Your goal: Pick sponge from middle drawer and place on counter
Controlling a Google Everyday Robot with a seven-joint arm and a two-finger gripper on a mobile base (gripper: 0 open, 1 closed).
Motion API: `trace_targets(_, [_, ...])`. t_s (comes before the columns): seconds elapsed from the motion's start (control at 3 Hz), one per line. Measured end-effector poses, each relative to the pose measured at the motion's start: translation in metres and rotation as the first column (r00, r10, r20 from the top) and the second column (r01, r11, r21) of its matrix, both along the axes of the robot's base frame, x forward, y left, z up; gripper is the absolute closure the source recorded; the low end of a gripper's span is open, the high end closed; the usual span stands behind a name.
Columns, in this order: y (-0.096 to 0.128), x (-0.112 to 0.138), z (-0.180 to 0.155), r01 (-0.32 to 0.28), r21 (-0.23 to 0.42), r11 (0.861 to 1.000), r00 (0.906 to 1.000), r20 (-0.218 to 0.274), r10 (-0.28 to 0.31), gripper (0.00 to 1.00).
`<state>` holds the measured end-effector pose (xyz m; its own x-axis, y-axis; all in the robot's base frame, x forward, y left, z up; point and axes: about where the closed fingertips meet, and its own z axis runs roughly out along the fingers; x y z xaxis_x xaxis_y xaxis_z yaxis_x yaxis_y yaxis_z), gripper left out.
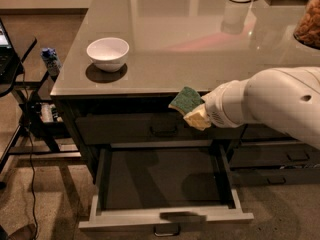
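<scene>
Tool (199, 115) with sponge (185, 99) above middle drawer (165, 217)

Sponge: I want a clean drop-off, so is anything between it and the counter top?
Nothing visible. The gripper holds the green-and-yellow sponge in front of the glossy grey counter, at its front edge, which it must rise over; the white bowl sits well left.

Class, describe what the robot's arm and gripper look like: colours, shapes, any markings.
The arm is a thick, smooth, glossy white cylinder with rounded ends and one small dark dot on its shell; no cables show. Its gripper, at the sponge just below the counter edge, is mostly hidden.
</scene>
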<state>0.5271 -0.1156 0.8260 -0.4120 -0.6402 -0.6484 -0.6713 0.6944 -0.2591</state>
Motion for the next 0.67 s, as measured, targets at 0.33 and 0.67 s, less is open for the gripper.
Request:
trace_targets(0.33, [0.001, 0.011, 0.001, 0.012, 0.02, 1.0, 0.9999, 0.001, -0.012, 1.0])
trace_targets(0.67, [0.001, 0.036, 0.01, 0.011, 0.039, 0.999, 0.9998, 0.015, -0.012, 1.0])
